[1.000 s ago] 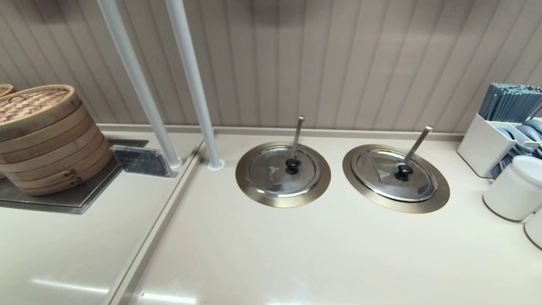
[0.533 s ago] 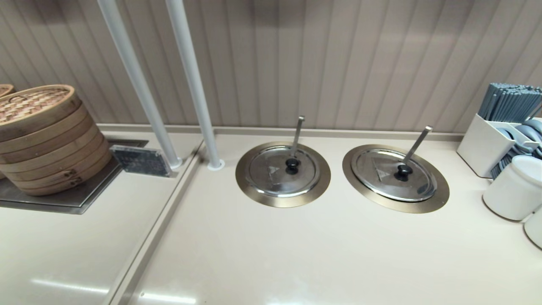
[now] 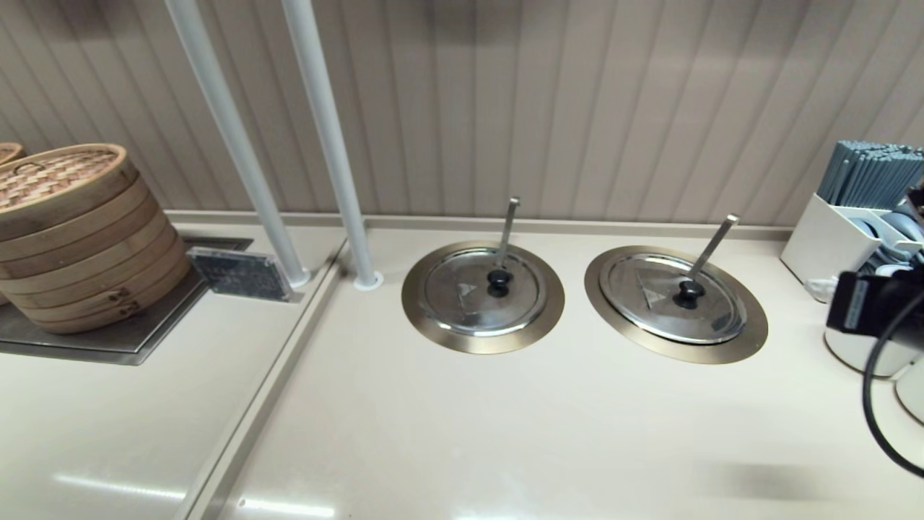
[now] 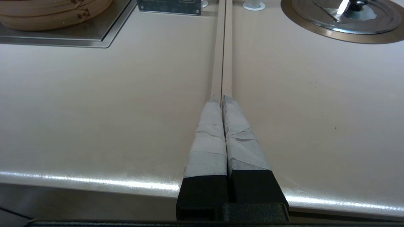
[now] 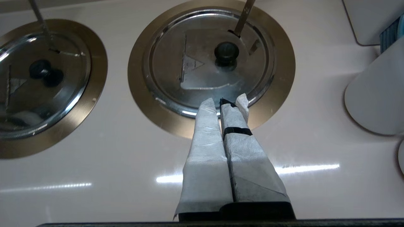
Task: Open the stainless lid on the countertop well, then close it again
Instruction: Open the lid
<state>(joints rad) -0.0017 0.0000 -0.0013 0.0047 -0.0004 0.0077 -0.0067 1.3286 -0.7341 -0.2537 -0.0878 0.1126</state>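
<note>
Steel-bright stainless lid sits flat on countertop well, right one of two rings, black knob at centre. Right gripper hovers above near rim of lid, fingers pressed together; knob lies straight ahead, past fingertips. Slanted utensil handle rises behind knob, leaning right. White jar crowds right side. Left gripper parked at counter front, fingers together.

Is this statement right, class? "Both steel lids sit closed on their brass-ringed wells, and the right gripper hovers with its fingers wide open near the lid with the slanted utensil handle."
One detail is wrong. The right gripper has its fingers shut, pressed together, as the right wrist view shows. The rest holds: the stainless lid and its twin lid both sit closed on their wells.
</note>
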